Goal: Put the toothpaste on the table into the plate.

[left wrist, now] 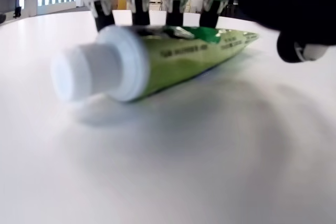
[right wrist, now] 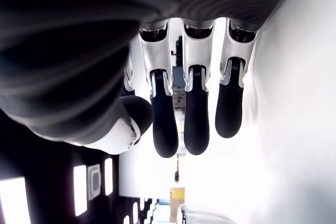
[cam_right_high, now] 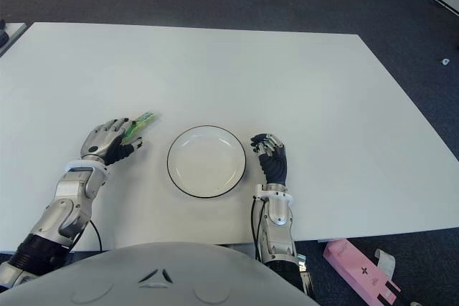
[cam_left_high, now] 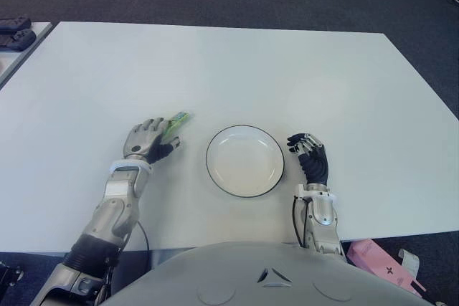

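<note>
Grasp step: left robot hand (cam_left_high: 149,140) cups its fingers over the green toothpaste (cam_left_high: 174,126) lying on the counter (cam_left_high: 215,69), not yet clamped, at 9 o'clock of the empty plate (cam_left_high: 244,160); next it must close, lift, carry toward 3 o'clock; right robot hand (cam_left_high: 310,157), fingers relaxed, idles at the plate's 3 o'clock.

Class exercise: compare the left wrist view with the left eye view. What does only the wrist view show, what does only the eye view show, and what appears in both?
Only the left wrist view shows the toothpaste's white cap. Only the left eye view shows the plate, empty, and the right robot hand beside it on its right, open and holding nothing. Both show the green toothpaste lying on the white table, with the left robot hand over it, fingers on the tube, not lifted.
</note>
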Action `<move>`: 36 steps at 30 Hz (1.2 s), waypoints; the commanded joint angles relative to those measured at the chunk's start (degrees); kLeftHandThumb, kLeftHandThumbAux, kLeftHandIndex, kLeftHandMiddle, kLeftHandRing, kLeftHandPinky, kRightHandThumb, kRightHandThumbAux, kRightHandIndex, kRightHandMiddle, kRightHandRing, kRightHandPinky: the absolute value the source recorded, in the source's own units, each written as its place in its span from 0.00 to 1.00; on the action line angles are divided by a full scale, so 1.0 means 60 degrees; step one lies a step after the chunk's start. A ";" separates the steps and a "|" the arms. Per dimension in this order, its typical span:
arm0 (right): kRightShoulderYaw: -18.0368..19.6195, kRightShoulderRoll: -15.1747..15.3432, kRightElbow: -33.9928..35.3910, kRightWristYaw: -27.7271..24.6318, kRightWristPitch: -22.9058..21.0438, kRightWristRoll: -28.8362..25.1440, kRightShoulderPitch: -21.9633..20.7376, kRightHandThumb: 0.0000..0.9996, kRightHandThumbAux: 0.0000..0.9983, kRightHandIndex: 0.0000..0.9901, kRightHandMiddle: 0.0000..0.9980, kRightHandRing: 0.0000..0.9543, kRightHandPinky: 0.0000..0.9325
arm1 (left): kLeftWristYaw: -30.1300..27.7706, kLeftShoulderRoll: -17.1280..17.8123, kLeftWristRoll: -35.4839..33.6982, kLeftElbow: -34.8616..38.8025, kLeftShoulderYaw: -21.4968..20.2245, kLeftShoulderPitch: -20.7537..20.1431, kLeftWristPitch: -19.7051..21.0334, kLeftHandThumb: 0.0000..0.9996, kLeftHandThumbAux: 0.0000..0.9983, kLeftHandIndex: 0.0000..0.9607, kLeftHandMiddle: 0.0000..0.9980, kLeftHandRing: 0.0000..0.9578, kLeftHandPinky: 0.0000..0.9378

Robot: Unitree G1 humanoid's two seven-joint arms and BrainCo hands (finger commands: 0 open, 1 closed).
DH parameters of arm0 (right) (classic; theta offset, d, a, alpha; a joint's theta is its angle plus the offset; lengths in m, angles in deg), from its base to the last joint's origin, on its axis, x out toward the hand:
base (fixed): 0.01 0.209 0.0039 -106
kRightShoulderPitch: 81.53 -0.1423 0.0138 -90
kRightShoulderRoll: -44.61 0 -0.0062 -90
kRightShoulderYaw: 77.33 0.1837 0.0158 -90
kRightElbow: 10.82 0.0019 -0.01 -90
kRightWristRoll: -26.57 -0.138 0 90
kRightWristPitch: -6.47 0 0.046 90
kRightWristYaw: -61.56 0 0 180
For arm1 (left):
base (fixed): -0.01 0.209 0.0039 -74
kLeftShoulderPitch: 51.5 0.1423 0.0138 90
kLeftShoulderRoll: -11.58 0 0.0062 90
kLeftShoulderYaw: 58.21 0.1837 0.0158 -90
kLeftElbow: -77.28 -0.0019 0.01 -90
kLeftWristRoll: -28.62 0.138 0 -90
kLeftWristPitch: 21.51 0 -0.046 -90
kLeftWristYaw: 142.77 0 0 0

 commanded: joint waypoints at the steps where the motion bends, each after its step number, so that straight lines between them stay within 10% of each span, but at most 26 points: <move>1: -0.0015 -0.0052 -0.0039 0.0072 -0.0357 0.0046 0.0158 0.71 0.73 0.43 0.48 0.49 0.50 | -0.0018 0.0017 -0.0252 -0.0351 0.0267 0.0055 -0.0178 0.46 0.08 0.00 0.00 0.00 0.00; 22: -0.0061 -0.0133 0.0489 0.0233 -0.0958 0.0120 0.0418 0.71 0.73 0.43 0.47 0.46 0.47 | 0.0804 -0.0375 -0.0649 -0.2471 0.1014 -0.0586 -0.0340 0.44 0.10 0.00 0.00 0.00 0.00; 36: -0.0064 -0.0054 0.0564 0.0188 -0.0894 0.0159 0.0490 0.71 0.73 0.43 0.47 0.47 0.48 | 0.2733 -0.1604 -0.0965 -0.3369 0.0894 -0.0488 0.0803 0.56 0.25 0.00 0.00 0.00 0.10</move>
